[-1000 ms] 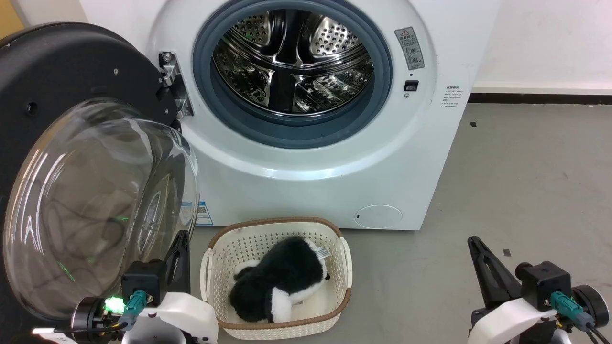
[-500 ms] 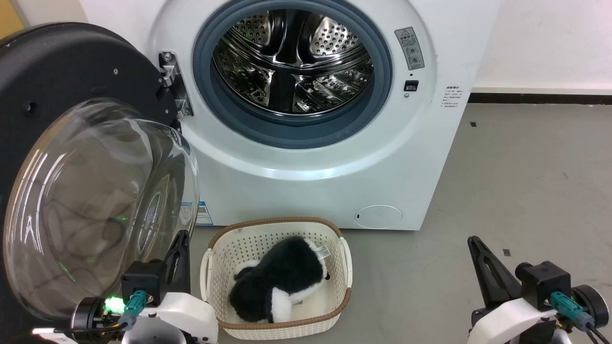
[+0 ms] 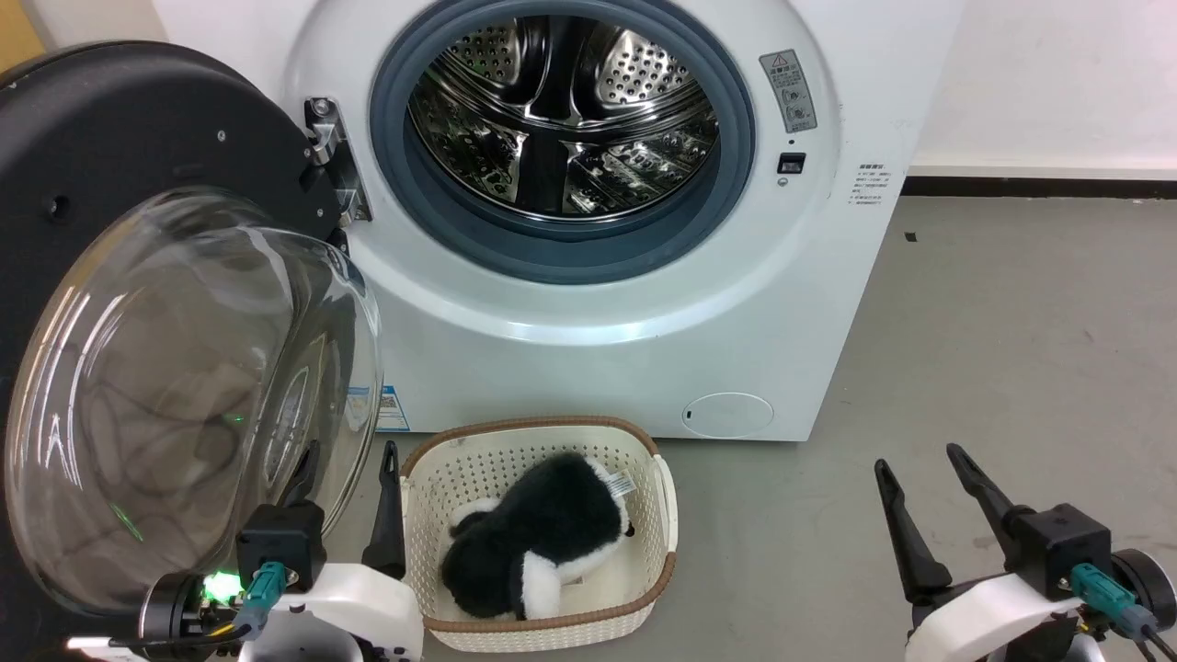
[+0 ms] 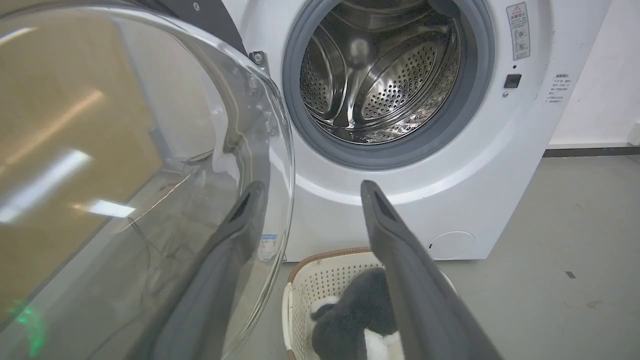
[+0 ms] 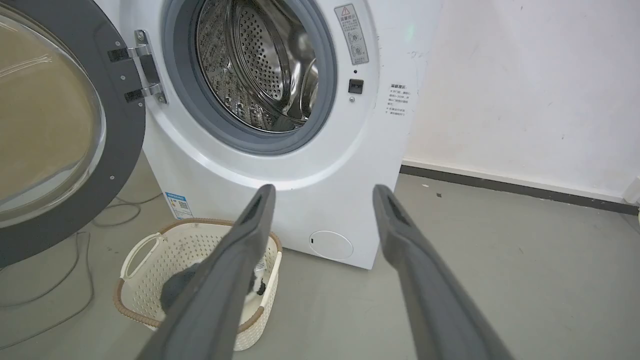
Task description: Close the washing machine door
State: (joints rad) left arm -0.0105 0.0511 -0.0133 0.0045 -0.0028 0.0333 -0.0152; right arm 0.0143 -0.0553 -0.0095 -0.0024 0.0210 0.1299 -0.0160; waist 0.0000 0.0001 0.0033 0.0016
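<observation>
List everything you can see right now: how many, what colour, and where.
washer: 1, white, centre, steel drum exposed
door: 1, black with clear glass bowl, swung open at left
basket: 1, cream with brown rim, on floor before washer
plush toy: 1, black and white, in basket
cable: 1, grey, on floor below door
floor: grey
wall: white, behind at right
left gripper: dark, open, beside door glass
right gripper: dark, open, lower right
</observation>
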